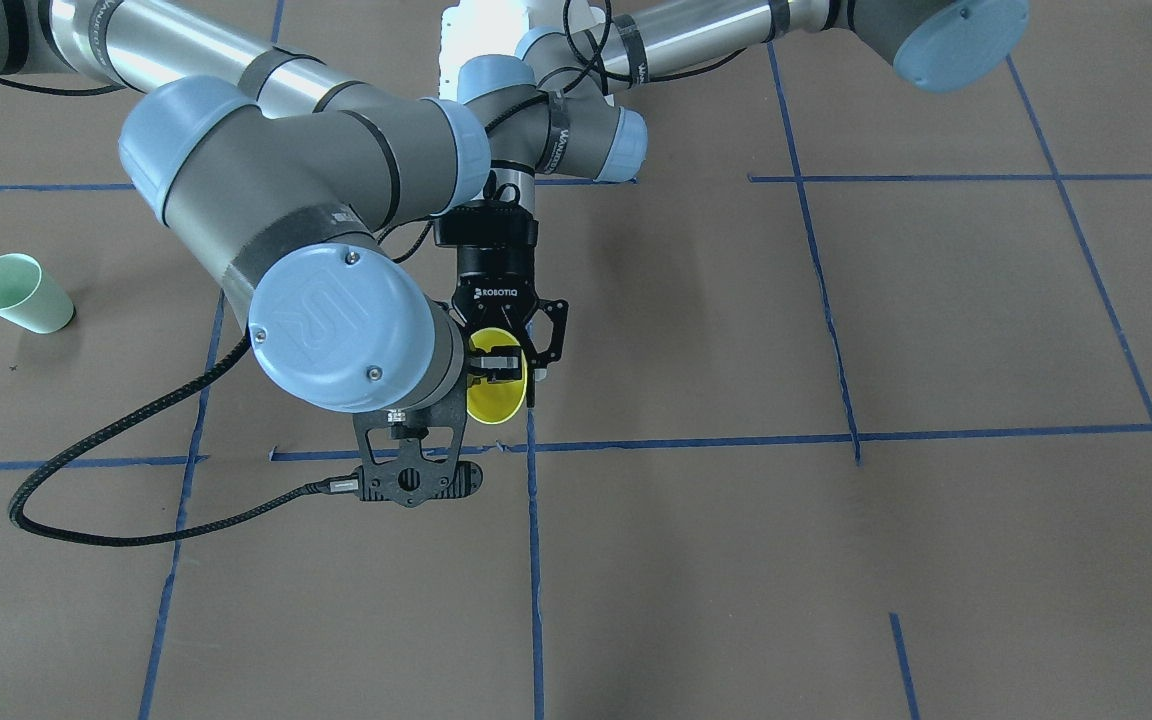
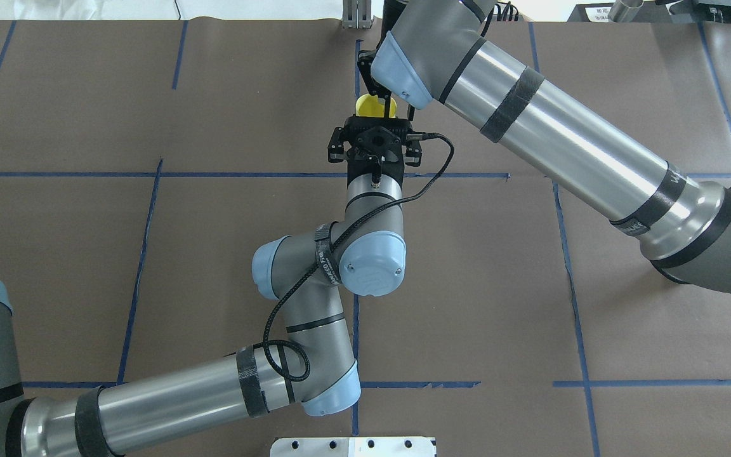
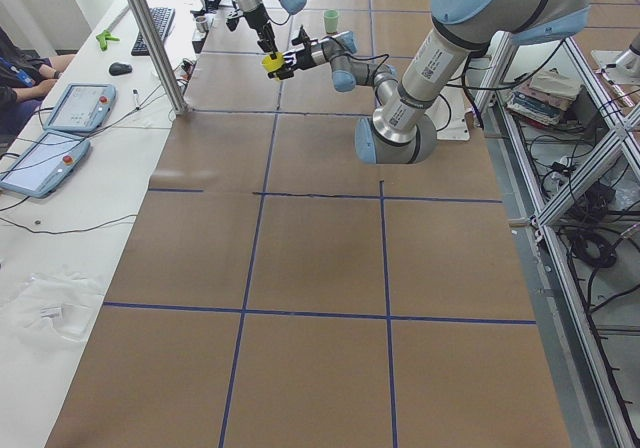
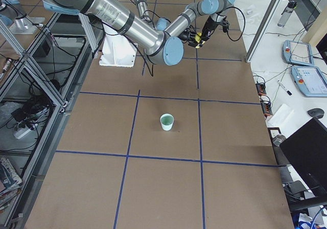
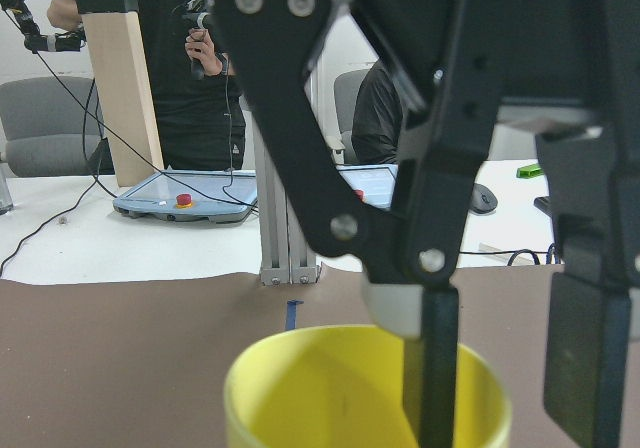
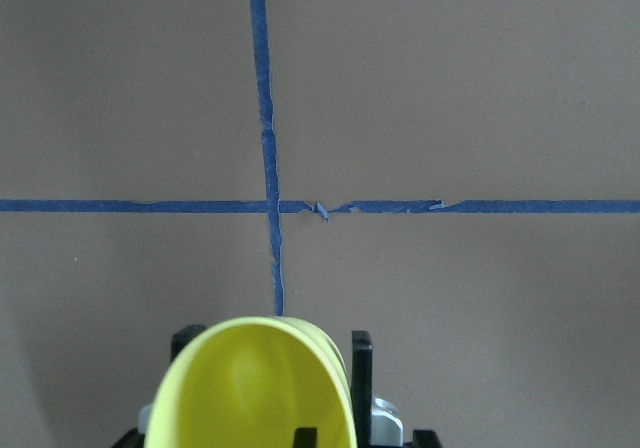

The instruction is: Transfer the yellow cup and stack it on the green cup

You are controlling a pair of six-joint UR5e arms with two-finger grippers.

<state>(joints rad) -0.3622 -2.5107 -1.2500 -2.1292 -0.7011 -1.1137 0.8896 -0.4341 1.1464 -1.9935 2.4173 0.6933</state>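
The yellow cup (image 1: 496, 402) is held upright above the table's far half, over a blue tape crossing; it also shows in the overhead view (image 2: 372, 105). My left gripper (image 1: 499, 398) reaches it level from the robot's side, one finger on each flank, shut on it. My right gripper (image 5: 500, 388) comes straight down from above and straddles the cup's rim. One finger is inside the cup (image 5: 330, 398) and one outside, with a narrow gap showing on both sides of the wall. The green cup (image 1: 21, 292) stands alone far off on my right side (image 4: 167, 121).
Brown paper with a blue tape grid (image 1: 696, 440) covers the table. The right wrist's black cable (image 1: 86, 500) loops low over the table. An aluminium post (image 3: 155, 43) and an operators' bench with tablets (image 3: 75, 108) and people lie past the far edge.
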